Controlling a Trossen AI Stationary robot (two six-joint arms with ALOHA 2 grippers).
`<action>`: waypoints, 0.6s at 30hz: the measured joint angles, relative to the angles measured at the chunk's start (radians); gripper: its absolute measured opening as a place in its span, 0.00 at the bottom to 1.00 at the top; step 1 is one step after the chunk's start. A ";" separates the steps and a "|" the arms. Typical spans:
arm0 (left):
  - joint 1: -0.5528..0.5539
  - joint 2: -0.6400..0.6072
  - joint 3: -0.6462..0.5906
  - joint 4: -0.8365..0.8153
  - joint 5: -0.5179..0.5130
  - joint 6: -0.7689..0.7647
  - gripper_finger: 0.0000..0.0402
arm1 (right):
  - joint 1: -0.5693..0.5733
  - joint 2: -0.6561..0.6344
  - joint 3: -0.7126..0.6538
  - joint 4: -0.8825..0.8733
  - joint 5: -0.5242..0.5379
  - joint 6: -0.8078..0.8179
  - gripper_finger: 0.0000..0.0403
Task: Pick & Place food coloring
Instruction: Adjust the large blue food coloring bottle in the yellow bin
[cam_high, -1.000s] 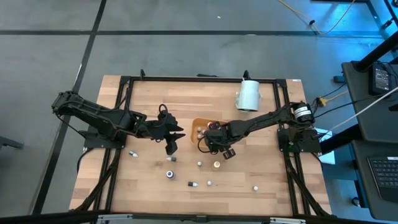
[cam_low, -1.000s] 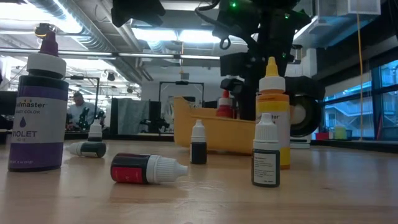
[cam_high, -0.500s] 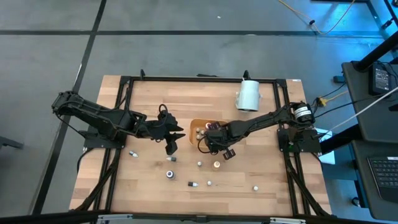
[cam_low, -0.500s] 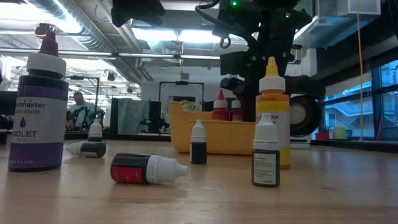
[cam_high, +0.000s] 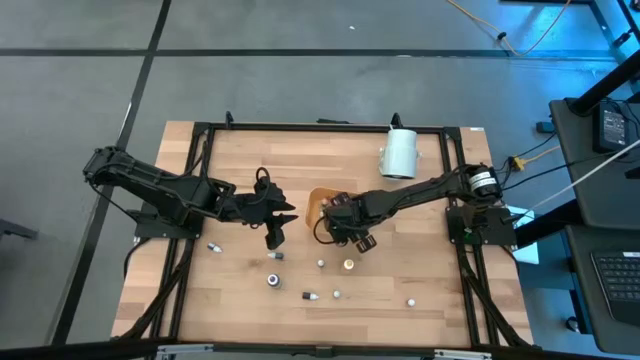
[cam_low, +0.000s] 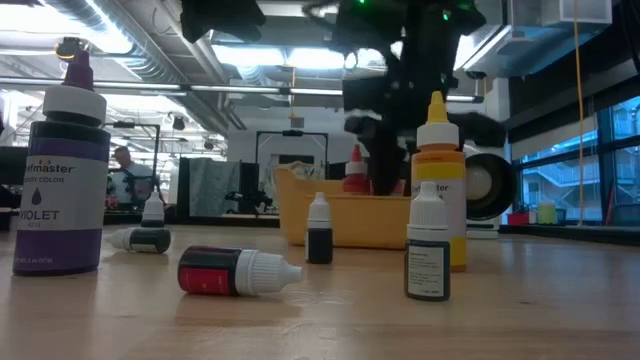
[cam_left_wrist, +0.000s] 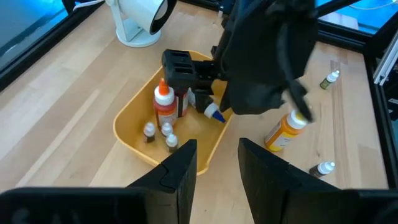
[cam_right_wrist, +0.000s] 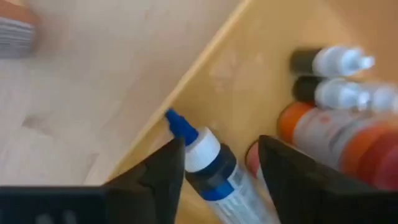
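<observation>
The orange tray (cam_high: 318, 203) sits mid-table with several small bottles (cam_left_wrist: 165, 112) standing in it. My right gripper (cam_high: 342, 217) is low over the tray, opening around a bottle with a white collar and blue tip (cam_right_wrist: 200, 152). My left gripper (cam_high: 276, 228) hovers open and empty just left of the tray; its fingers (cam_left_wrist: 181, 167) frame the tray in its wrist view. Several more food coloring bottles (cam_high: 321, 264) stand or lie on the table nearer the front, among them a violet one (cam_low: 64, 170) and a yellow one (cam_low: 438, 180). My right gripper has the bottle's body (cam_right_wrist: 231, 180), just behind the white collar, loose between its two open fingers. The blue tip (cam_left_wrist: 215, 113) sticks out beyond the fingertips. The bottle's tip is pointing at the tray's wall; I cannot tell whether the bottle touches the tray.
A large white cylinder (cam_high: 399, 153) lies at the far right of the table. Loose bottles are scattered along the front: one at the left (cam_high: 214, 246), one at the right (cam_high: 410, 301). A dark frame (cam_high: 200, 130) runs around the table's edges.
My right gripper has risen a little and opened wider, letting go of the blue-tipped bottle in the tray.
</observation>
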 joint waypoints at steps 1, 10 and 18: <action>0.000 0.000 0.000 0.000 0.000 0.000 0.28 | 0.001 -0.001 0.014 -0.010 0.000 -0.027 0.53; 0.000 0.000 0.000 0.000 0.000 0.000 0.28 | -0.001 -0.004 0.033 -0.046 -0.007 -0.294 0.55; 0.000 0.000 0.000 -0.002 0.002 0.008 0.28 | -0.011 0.034 0.027 -0.054 -0.012 -0.301 0.44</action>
